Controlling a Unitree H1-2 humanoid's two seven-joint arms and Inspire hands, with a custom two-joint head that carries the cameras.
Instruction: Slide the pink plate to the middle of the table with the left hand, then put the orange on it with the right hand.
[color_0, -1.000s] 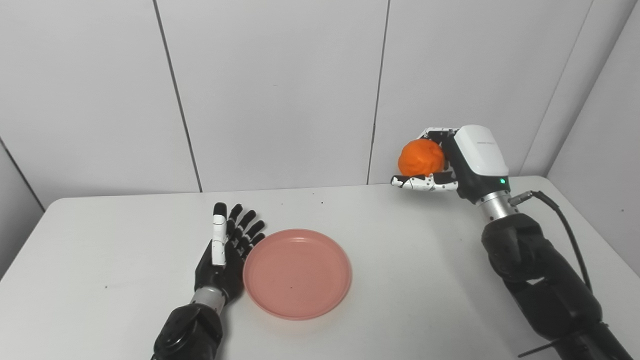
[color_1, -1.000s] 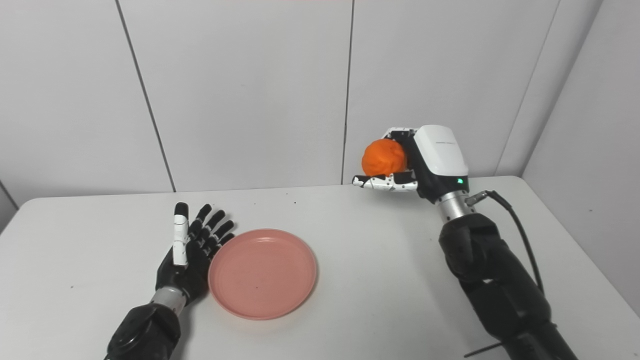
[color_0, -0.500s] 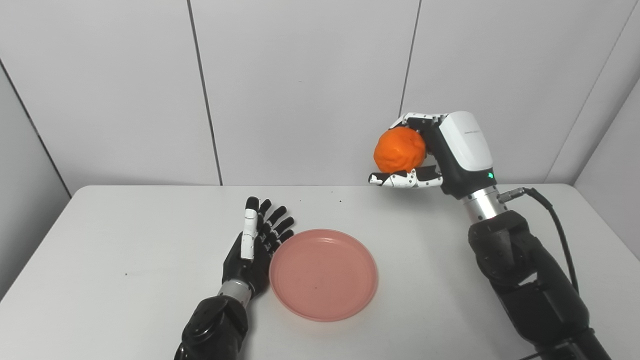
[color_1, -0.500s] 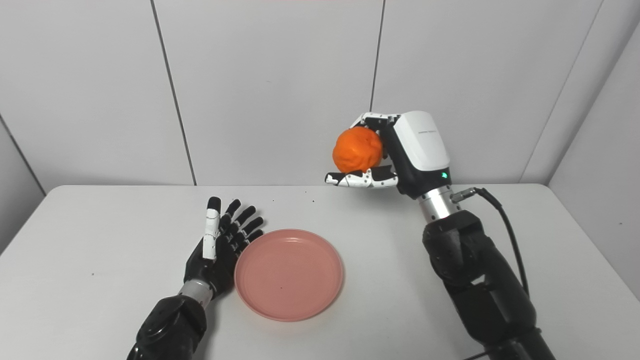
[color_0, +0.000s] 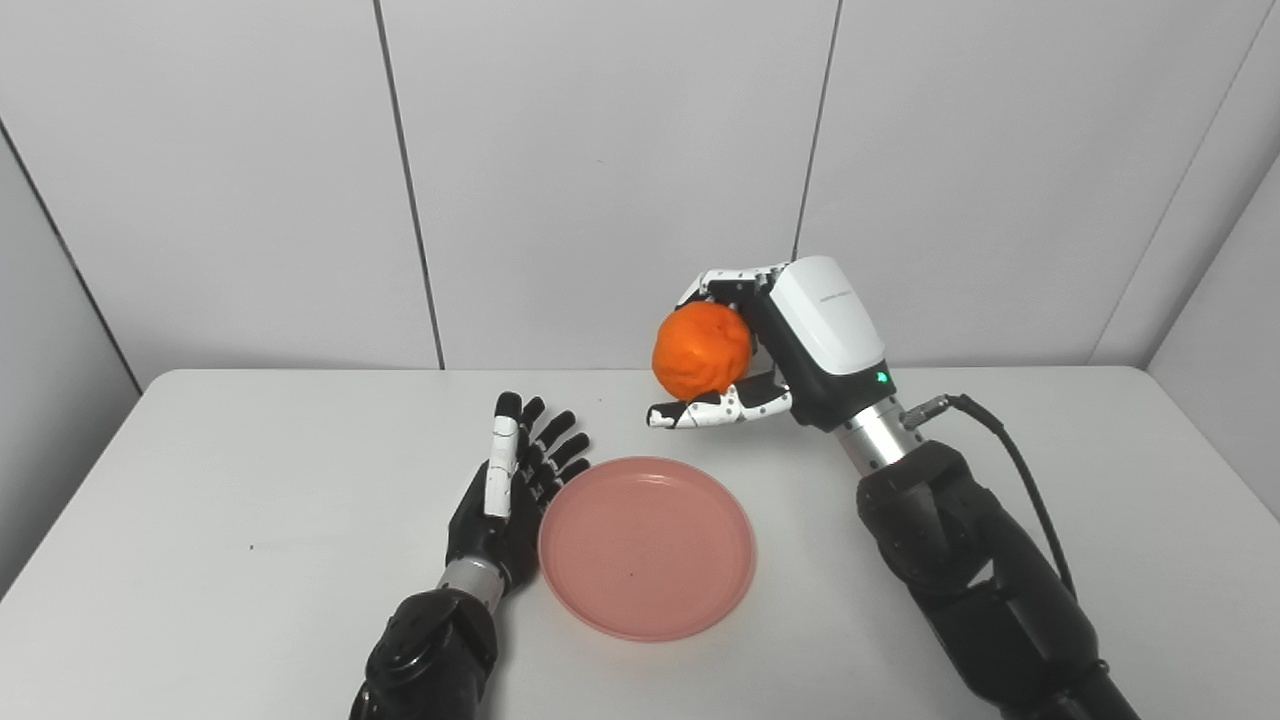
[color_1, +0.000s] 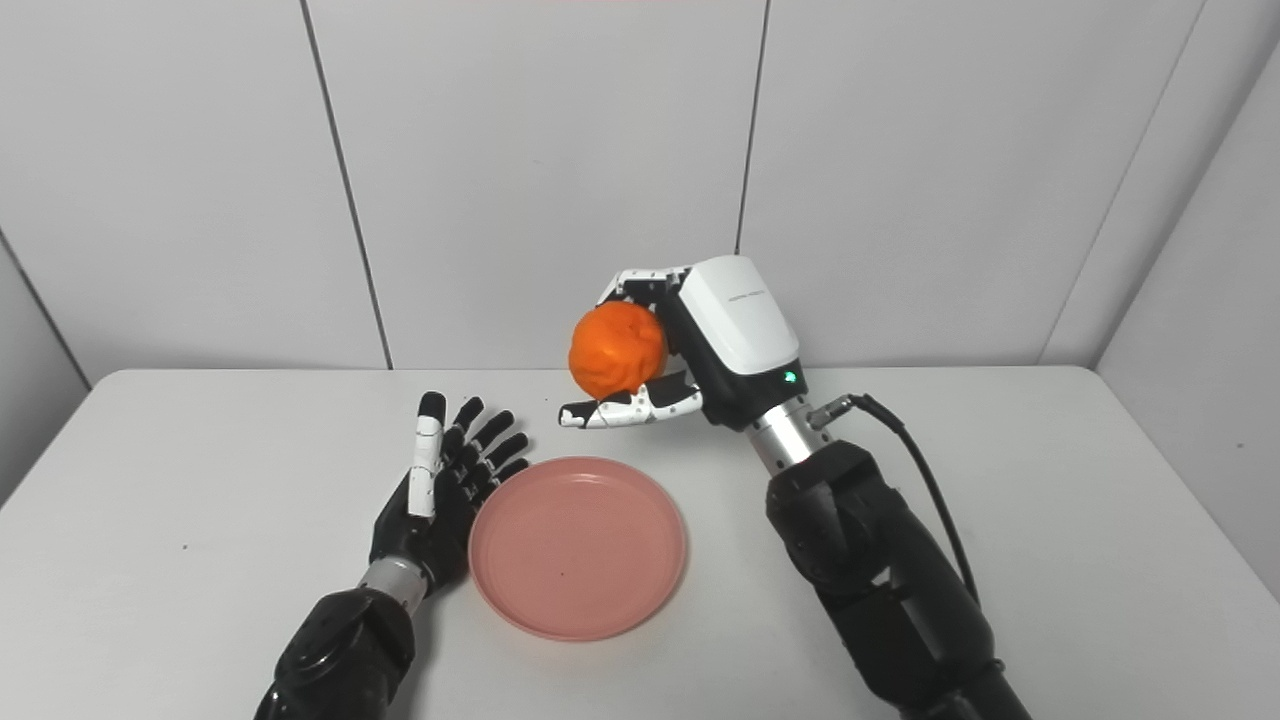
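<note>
You can see the flat white counter (color_0: 250, 470) with the round pink plastic plate (color_0: 646, 547) lying near its middle, a bit closer to the front edge than to the back edge. The plate has nothing on it. Your black left hand (color_0: 507, 500) rests on the counter just beside the plate's left rim, and it looks like it touches that rim. Its fingers (color_0: 553, 455) are spread wide and point toward the back edge, and it holds nothing. One finger on that hand has a white cover. Your right hand (color_0: 770, 350), the one with the white back, is up in the air above the back half of the counter. It is wrapped around the bumpy round orange (color_0: 701, 350), with fingers curled over the top of the fruit and the white thumb (color_0: 700, 413) stretched out under it. The orange is off the counter, held up behind the plate's back rim and a little to the right of the plate's middle, so it is not on the plate yet. A black cable (color_0: 1000, 450) loops out from the right wrist. Behind the counter stands a plain white panel wall (color_0: 600, 150).
</note>
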